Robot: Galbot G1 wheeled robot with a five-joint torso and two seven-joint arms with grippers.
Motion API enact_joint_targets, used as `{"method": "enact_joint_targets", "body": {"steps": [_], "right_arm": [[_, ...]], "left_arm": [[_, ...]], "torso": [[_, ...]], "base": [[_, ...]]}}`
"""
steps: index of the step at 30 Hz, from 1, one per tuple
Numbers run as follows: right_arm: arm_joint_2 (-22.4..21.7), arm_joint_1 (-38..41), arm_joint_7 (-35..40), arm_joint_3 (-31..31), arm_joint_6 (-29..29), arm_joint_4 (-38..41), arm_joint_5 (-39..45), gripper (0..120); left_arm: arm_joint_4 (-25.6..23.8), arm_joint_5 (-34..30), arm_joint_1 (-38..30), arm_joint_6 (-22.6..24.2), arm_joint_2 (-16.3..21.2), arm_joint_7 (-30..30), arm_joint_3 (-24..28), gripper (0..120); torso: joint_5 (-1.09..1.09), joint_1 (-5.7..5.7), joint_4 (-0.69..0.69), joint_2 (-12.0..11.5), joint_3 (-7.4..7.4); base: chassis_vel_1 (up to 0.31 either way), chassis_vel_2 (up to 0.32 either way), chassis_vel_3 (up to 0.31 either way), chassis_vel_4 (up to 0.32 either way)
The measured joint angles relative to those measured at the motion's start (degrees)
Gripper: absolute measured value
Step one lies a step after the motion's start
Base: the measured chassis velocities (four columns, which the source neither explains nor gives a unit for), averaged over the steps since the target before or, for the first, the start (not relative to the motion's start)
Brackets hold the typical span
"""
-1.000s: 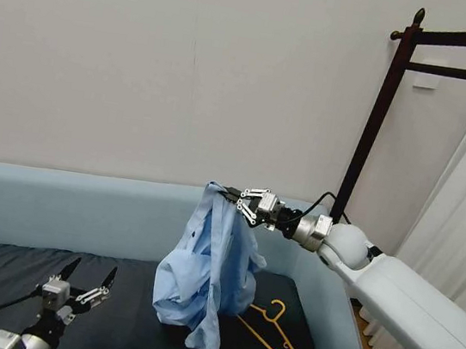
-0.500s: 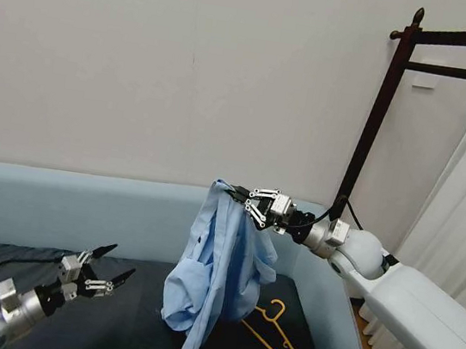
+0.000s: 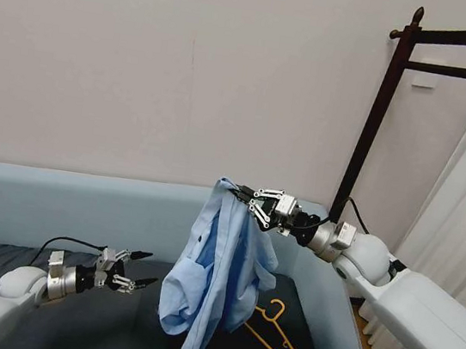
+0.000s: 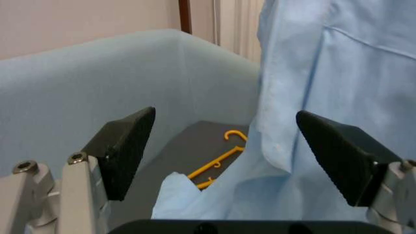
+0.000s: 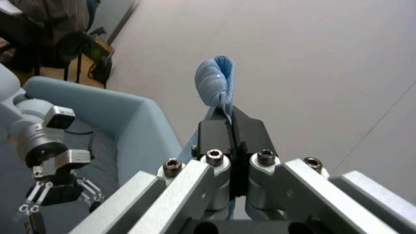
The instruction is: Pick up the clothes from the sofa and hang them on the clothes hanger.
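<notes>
pinching the blue shirt (image 3: 219,272) by its collar, the right gripper (image 3: 243,198) sits mid-frame, with the cloth hanging down before the sofa (image 3: 39,195). left gripper (image 3: 150,269) is spread wide at lower left, near the shirt. orange hanger (image 3: 281,340) lies at lower right.

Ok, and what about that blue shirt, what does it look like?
The shirt is light blue, thin woven cloth with stitched seams. It hangs crumpled in long folds, its top pinched in the shut jaws of the right gripper. Its lower end dangles over the dark seat of the sofa, beside a yellow hanger lying there. The left gripper, jaws open, points at it from the side without touching.
</notes>
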Motion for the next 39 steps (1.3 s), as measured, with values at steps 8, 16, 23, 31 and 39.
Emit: {"method": "enact_joint_targets", "body": {"steps": [8,16,23,31,39], "right_arm": [[-0.9,-1.7,0.2,1.3,-0.2,0.6,-0.2,0],[-1.8,-2.3,1.2,1.8,-1.6,2.2,0.1,0],[-2.5,-3.0,1.8,2.1,-2.2,3.1,0.7,0],[-3.0,-4.8,1.9,3.1,-2.3,3.6,1.1,0],[-3.3,-5.6,1.8,3.4,-2.3,4.3,1.2,0]], "left_arm": [[2.6,0.8,-2.6,0.7,-2.3,2.2,3.8,84],[5.5,2.7,-5.4,0.5,-5.0,3.2,7.0,90],[7.2,3.2,-5.4,-0.1,-7.6,2.7,6.3,78],[7.5,3.3,-5.3,-0.3,-8.4,2.4,7.8,48],[8.2,3.6,-6.0,-0.5,-9.8,2.1,8.5,22]], "torso": [[0.00,0.00,0.01,0.0,0.00],[0.00,0.00,0.01,0.0,-0.01],[0.00,-0.01,0.00,0.0,-0.01],[0.00,-0.01,0.01,0.0,-0.01],[0.00,-0.01,0.00,0.0,-0.01]], "base": [[0.000,0.000,0.000,0.000],[0.000,0.000,0.000,0.000],[0.000,0.000,0.000,0.000],[0.000,0.000,0.000,0.000],[0.000,0.000,0.000,0.000]]}}
